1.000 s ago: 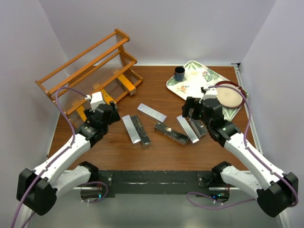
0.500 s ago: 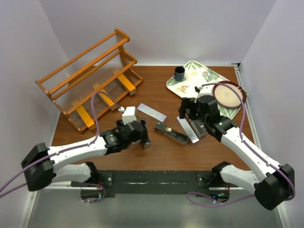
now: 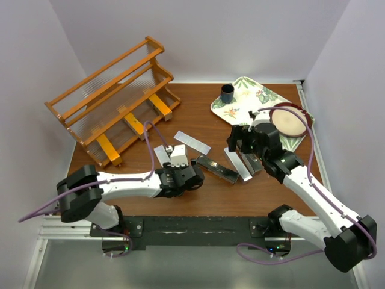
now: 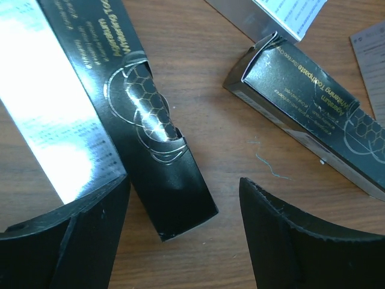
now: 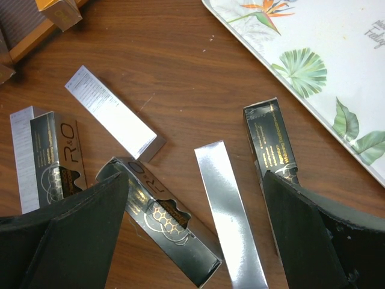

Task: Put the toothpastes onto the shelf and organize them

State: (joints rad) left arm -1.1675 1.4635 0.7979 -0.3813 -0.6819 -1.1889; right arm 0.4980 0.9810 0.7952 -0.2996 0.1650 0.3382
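**Step in hand: picking up a box with the left arm.**

The left gripper [image 4: 183,198] is low over the table [image 3: 204,120], well away from the shelf [image 3: 111,90]. Its fingers are spread and straddle the near end of a black box [image 4: 153,138]. That box lies flat, side by side against a silver box [image 4: 42,102]. The left finger overlaps the edge of the silver box. The right finger stands clear of the black box, with bare wood between them. Nothing is gripped yet. A second black box [image 4: 319,102] lies near, just outside the right finger.

The right gripper [image 5: 195,180] hovers with its fingers wide apart and holds nothing. Below it lie another silver box [image 5: 231,223] and more black ones, beside the flowered tray [image 5: 313,60].

Three orange boxes [image 3: 133,126] already sit crosswise on what appears to be the lowest tier of the shelf. About six boxes remain on the table, so judge the task roughly one third done.

**Next move.**

1. Confirm that the left finger goes between the two touching boxes, not onto the silver one. Otherwise you risk pinching both.
2. Close on the black box across its narrow width.
3. Lift clear before you swing towards the shelf.
4. Set the box down next to the orange ones.
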